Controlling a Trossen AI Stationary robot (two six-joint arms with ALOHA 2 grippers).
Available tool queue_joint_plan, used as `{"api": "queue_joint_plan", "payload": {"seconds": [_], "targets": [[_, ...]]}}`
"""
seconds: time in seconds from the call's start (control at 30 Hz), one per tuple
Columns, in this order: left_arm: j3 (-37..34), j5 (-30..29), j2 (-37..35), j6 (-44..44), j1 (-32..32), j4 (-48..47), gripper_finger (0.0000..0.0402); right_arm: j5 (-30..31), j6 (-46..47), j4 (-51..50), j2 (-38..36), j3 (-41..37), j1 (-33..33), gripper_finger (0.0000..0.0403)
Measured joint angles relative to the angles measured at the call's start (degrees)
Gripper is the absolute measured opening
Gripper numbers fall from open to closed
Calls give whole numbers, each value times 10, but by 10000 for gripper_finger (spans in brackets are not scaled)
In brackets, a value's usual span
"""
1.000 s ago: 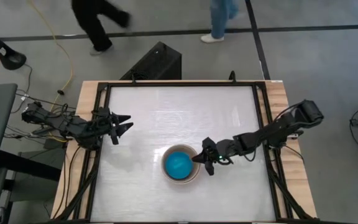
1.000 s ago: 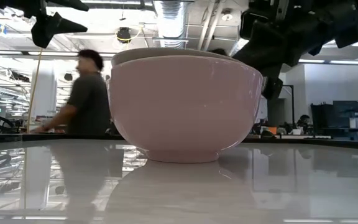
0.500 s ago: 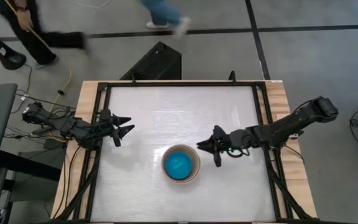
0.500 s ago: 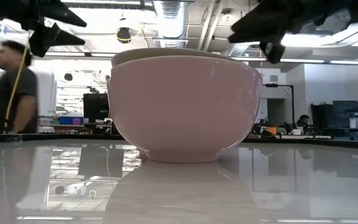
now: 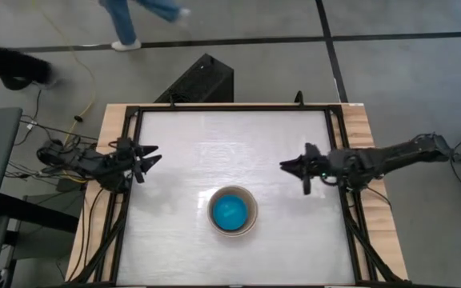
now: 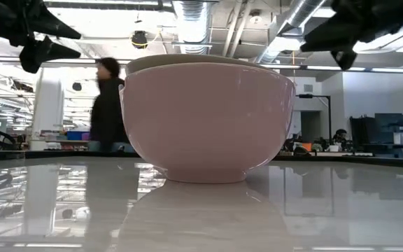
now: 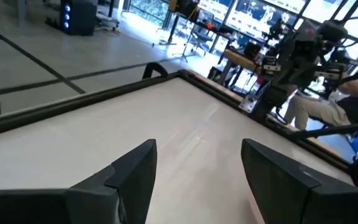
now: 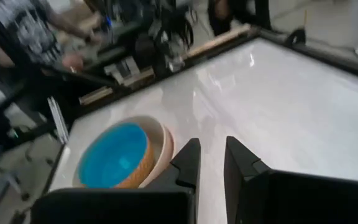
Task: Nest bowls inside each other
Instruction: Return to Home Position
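Note:
The bowls stand nested in one stack [image 5: 232,211] at the table's near middle, the stack's foot on the white tabletop. From above a cyan bowl [image 5: 230,212] fills the inside and a pale rim [image 5: 253,210] rings it. The low view shows a pink bowl wall [image 6: 208,119] with a cream rim [image 6: 187,60] just above it. In the right wrist view the cyan bowl [image 8: 114,155] lies ahead of my right gripper [image 8: 211,155], which hangs above the table to the stack's far right [image 5: 293,166], narrowly open and holding nothing. My left gripper [image 5: 146,156] hovers open at the left edge.
Black rails [image 5: 334,152] frame the tabletop on a wooden base. A black box [image 5: 202,80] sits on the floor beyond the far edge, where people walk past [image 5: 138,16]. One person [image 6: 107,105] shows behind the stack in the low view.
My right gripper has drawn away from the bowl stack's right rim, rising and moving toward the table's right edge and a little toward the far edge. My left gripper has pulled back toward the left edge. The stack has stayed where it was.

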Motion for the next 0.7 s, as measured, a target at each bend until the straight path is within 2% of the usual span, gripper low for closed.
{"api": "queue_joint_plan", "payload": {"seconds": [0.13, 0.47, 0.5, 0.7], "targets": [[0, -7, -36, 11, 0, -30, 223, 0, -1, 2, -95, -38, -11, 43], [0, -28, -34, 11, 0, -74, 223, 3, -18, 1, -331, -119, -32, 42], [0, -27, -34, 10, 0, -76, 223, 4, -18, 4, -346, -129, -33, 42], [-4, -21, -33, -5, 0, -69, 223, 14, -13, 31, -333, -168, -32, 42]]}}
